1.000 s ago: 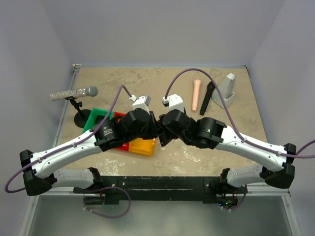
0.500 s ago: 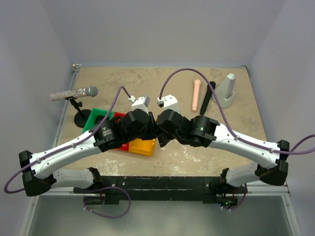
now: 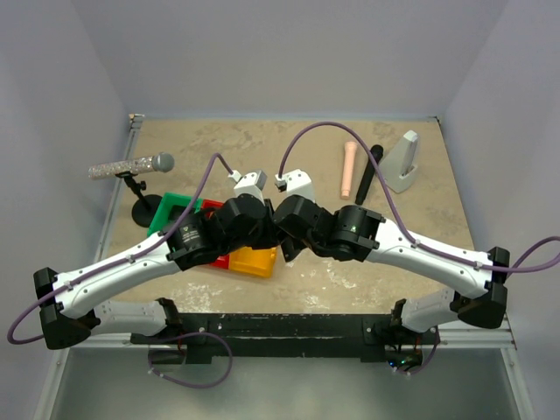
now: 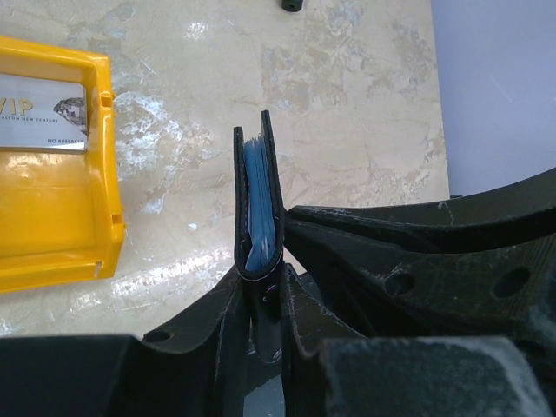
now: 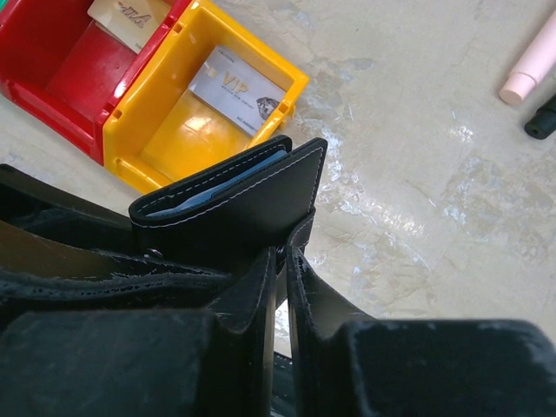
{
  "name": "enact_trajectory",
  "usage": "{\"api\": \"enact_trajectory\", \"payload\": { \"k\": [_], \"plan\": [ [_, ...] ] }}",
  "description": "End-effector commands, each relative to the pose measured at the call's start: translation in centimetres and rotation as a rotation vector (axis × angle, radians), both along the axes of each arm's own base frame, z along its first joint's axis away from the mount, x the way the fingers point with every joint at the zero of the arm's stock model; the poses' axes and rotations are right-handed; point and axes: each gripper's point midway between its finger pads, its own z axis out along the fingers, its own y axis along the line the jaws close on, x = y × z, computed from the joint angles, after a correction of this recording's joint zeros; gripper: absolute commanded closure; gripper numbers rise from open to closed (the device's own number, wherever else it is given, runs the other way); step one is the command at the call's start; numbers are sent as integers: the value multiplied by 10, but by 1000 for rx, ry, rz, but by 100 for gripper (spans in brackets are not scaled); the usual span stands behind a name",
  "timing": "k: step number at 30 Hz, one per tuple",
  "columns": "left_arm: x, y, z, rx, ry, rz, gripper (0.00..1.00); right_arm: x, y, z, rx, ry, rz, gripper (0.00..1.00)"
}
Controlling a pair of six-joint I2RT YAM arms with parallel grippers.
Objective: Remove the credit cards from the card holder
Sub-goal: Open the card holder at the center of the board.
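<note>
Currently: card holder [image 5: 243,200], edge-up, clamped in left gripper [image 4: 263,300]; right gripper [image 5: 282,261] pinched on its side tab [image 5: 300,233]. Two credit cards [image 5: 239,91] lie in the bins [image 5: 178,39]; next, I judge, spreading it open to reach any remainder.

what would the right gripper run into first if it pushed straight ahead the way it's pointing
The black card holder: the right gripper seems to pinch its side tab, so the two touch. Beyond it lies the yellow bin, though how far off is unclear.
</note>
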Motion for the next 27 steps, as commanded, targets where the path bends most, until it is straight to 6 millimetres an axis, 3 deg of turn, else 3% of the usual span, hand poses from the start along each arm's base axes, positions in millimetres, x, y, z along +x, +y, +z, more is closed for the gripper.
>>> {"api": "enact_trajectory", "payload": {
  "k": [1, 6, 27],
  "plan": [
    [-6, -9, 51, -187, -56, -34, 100, 5, -18, -7, -89, -4, -41, 91],
    [-6, -8, 50, -186, -57, -28, 100, 4, -19, -7, -88, 1, -41, 100],
    [-1, 4, 38, -149, -70, 18, 100, -4, -45, -4, 9, 7, -108, 100]
  ]
}}
